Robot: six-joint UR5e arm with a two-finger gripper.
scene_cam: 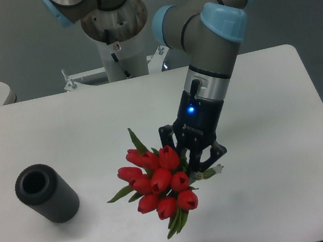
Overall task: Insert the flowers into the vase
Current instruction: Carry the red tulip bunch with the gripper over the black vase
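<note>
Flowers [158, 185], a tight bunch of red tulip buds with green leaves, sit in the gripper [196, 163], whose fingers are closed on the stems at the bunch's right side. The buds point toward the camera over the white table [58, 125]. Well apart to the left, the dark vase [46, 192] stands with its round mouth open upward.

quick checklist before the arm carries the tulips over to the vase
1. Grip: gripper closed around the flowers at the stems: ok.
2. Bunch lifted off the table: ok.
3. Vase mouth open and unobstructed: ok.
4. Vase upright: cannot tell, it looks tilted from this view.
5. Path from bunch leftward to vase free of objects: ok.
6. Stem ends visible for aiming: ok.
</note>
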